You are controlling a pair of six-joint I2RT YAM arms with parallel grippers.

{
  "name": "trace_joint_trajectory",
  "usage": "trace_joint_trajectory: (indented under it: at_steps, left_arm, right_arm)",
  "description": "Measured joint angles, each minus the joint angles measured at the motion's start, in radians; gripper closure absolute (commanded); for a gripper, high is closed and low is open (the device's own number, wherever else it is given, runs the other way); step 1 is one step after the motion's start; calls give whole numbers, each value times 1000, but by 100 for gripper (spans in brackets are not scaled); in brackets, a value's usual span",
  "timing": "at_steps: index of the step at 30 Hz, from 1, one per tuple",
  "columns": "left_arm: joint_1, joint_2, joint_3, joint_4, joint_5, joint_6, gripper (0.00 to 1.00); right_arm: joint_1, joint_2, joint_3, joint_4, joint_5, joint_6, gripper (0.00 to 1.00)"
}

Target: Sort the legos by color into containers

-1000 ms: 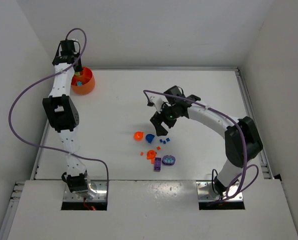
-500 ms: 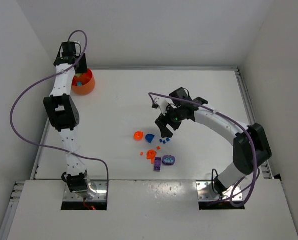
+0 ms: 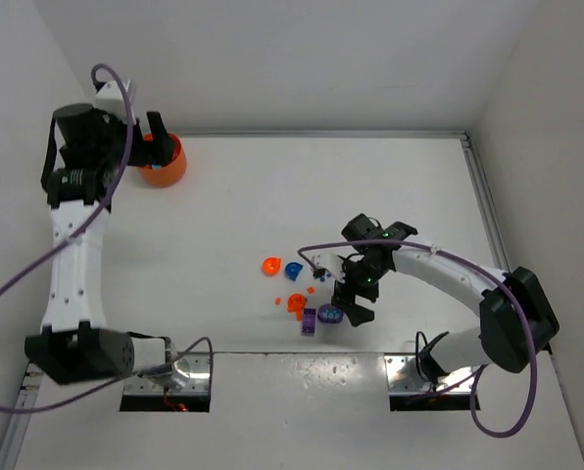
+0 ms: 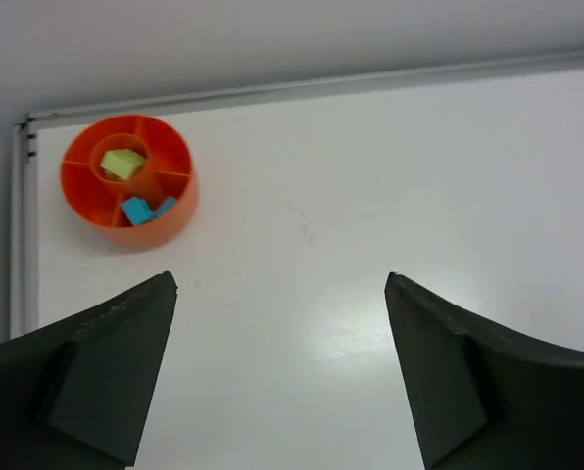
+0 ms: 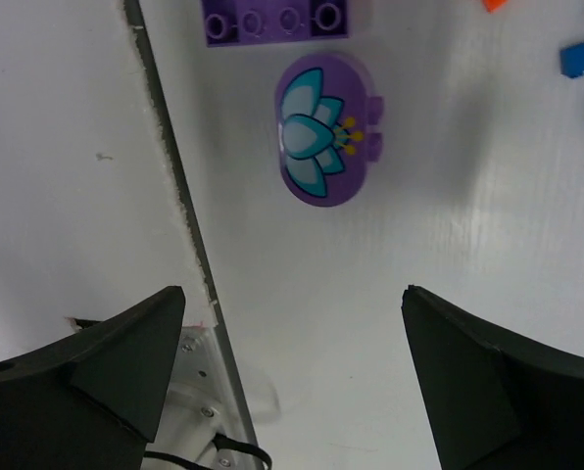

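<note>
The orange divided bowl (image 4: 170, 221) stands in the table's far left corner, also seen in the top view as the bowl (image 3: 165, 172). Its centre cup holds a lime piece (image 4: 123, 164), and a front compartment holds blue pieces (image 4: 140, 209). My left gripper (image 4: 280, 280) hangs open and empty, high and back from the bowl. Loose legos lie mid-table near the front: a purple rounded piece with a teal flower (image 5: 321, 132), a purple brick (image 5: 275, 20), blue bits (image 5: 581, 57), an orange rounded piece (image 3: 271, 264) and a blue piece (image 3: 294, 270). My right gripper (image 5: 293, 291) is open just short of the purple rounded piece.
The table's near edge strip (image 5: 165, 176) runs under my right gripper's left finger, with a metal plate and cable beyond it. A raised rail (image 3: 486, 211) borders the table's right side. White walls close in the back and left.
My left arm has risen and swung left, away from over the bowl. My right gripper has moved toward the near edge, from the blue and orange pieces to the purple ones.
</note>
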Motion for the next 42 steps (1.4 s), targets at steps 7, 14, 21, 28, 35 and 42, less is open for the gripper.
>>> trace_joint_trajectory:
  at_steps: [7, 14, 21, 28, 35, 42]
  left_arm:
    - [0, -242, -272, -6, 180, -26, 4]
    - [0, -313, -372, -46, 229, -36, 4]
    - [0, -367, -429, -46, 253, -43, 4]
    - [0, -381, -475, -45, 287, -79, 10]
    - [25, -430, -544, -45, 373, -140, 12]
    - [26, -345, -571, -34, 617, -193, 23]
  right_arm:
    - [77, 33, -31, 61, -3, 7, 7]
    - [107, 126, -49, 198, 23, 80, 9]
    - [129, 217, -50, 276, 53, 119, 26]
    - [132, 229, -52, 303, 55, 132, 70]
    - [129, 82, -34, 275, 70, 138, 82]
    - [127, -6, 248, 291, 36, 198, 92]
